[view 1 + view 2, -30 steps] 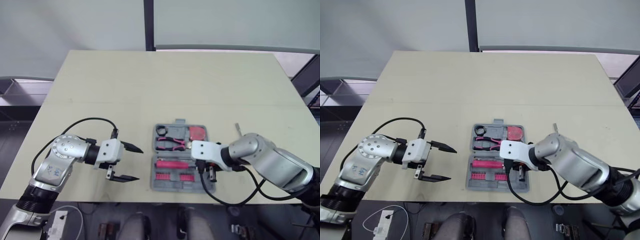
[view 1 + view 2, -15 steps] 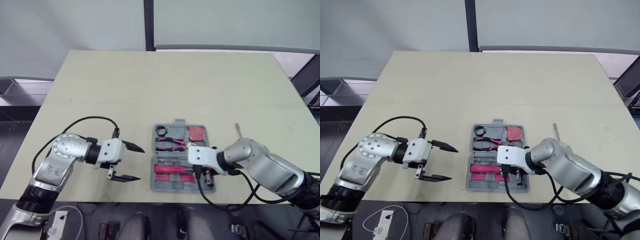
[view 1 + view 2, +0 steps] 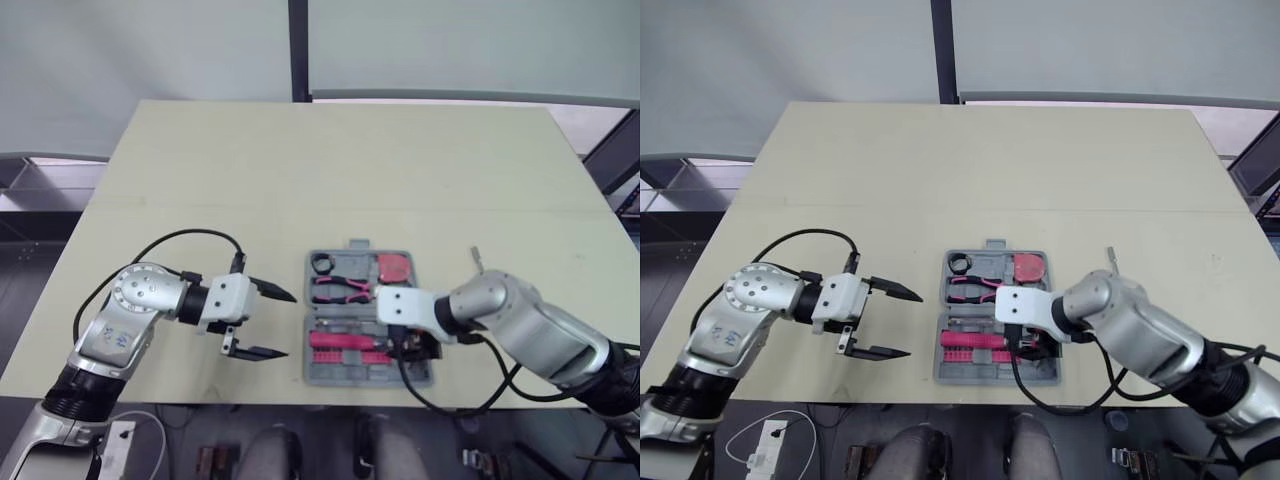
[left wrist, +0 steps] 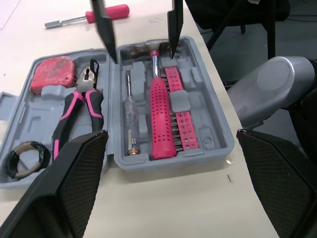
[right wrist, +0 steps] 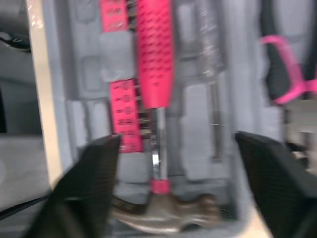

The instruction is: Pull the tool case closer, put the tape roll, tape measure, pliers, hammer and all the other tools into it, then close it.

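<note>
Hovering empty over the grey plastic tool case point(image 3: 309, 340), the right gripper point(image 4: 142, 57) is gaping wide.
Alongside, the left gripper point(image 3: 290, 325) is gaping empty; a pink-handled driver point(image 4: 106, 12) is lying outside.

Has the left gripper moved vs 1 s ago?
Yes. The left gripper, open, has shifted slightly toward the tool case, which has stayed put on the table. The gap to the case's left edge is narrower, and they are not touching.

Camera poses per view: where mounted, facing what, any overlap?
Left eye: head, facing forward-down over table; left end effector, right end effector, tool case.
Right eye: same head, same scene.
Left wrist: beside case, facing it; right end effector opposite.
Right wrist: above case, facing hammer between own fingers.
Shared: both wrist views show hammer.
</note>
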Controlling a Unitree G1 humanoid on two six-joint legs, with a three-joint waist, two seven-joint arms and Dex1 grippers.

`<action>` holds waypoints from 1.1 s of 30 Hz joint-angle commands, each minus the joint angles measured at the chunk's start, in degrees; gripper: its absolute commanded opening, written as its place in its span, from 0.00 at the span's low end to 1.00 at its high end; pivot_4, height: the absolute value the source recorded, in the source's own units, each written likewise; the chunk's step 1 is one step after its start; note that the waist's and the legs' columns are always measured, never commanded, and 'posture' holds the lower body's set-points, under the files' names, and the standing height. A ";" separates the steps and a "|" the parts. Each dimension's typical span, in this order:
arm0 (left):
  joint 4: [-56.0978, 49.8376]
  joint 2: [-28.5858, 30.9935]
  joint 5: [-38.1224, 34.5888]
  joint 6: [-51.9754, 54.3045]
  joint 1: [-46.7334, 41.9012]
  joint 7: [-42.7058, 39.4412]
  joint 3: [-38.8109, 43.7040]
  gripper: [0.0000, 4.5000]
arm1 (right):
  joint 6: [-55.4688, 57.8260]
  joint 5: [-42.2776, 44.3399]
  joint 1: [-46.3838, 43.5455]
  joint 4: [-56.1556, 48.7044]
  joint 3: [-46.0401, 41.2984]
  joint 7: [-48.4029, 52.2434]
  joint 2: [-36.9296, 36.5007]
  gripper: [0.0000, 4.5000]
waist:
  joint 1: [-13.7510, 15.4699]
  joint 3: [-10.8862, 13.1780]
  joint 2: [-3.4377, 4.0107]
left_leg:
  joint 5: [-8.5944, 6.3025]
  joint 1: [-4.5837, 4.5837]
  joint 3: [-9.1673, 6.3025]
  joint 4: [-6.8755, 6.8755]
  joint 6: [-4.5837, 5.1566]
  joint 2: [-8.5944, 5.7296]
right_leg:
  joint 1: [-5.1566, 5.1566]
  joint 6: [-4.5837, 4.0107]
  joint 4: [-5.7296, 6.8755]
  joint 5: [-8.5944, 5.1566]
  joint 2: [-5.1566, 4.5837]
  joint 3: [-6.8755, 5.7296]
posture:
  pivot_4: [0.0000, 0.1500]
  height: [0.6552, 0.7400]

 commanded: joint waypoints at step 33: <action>1.28 0.10 0.09 -1.78 -1.31 -0.32 0.56 1.00 | -45.76 -0.03 26.55 23.50 -17.95 -3.38 19.30 0.00 | 0.05 -0.03 -0.04 | 0.00 0.15 0.02 0.01 0.00 0.01 | 0.13 0.01 0.04 0.00 0.06 0.04 | 1.00 1.00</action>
